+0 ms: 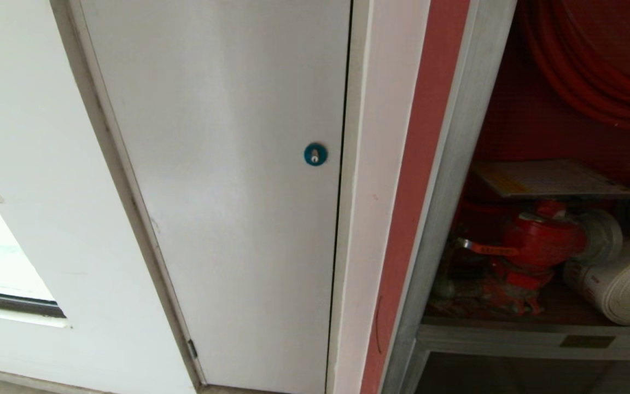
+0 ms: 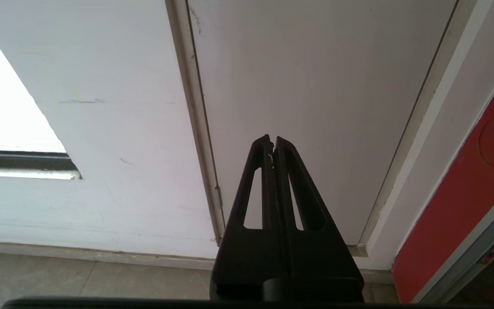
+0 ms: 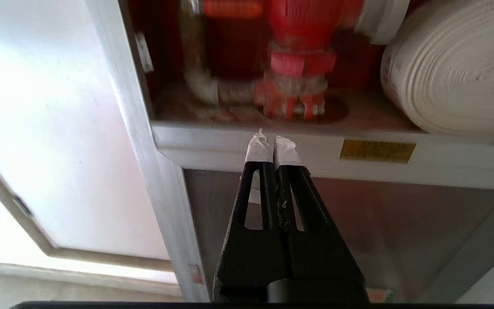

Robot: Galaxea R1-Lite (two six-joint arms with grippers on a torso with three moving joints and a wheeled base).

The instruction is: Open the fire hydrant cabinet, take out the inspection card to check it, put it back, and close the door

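The right gripper [image 3: 272,143] has its white-tipped fingers pressed together, holding nothing, and points at the silver sill of the cabinet [image 1: 457,153], just below the red valve [image 3: 300,56]. The left gripper [image 2: 272,141] is also closed and empty, aimed low at the white door [image 1: 222,180] near its hinge edge. The cabinet's upper bay stands open. The card [image 1: 547,179] lies flat on top of the valve, under the red reel [image 1: 594,65]. The white hose [image 1: 629,287] fills the bay's right side, beside the valve.
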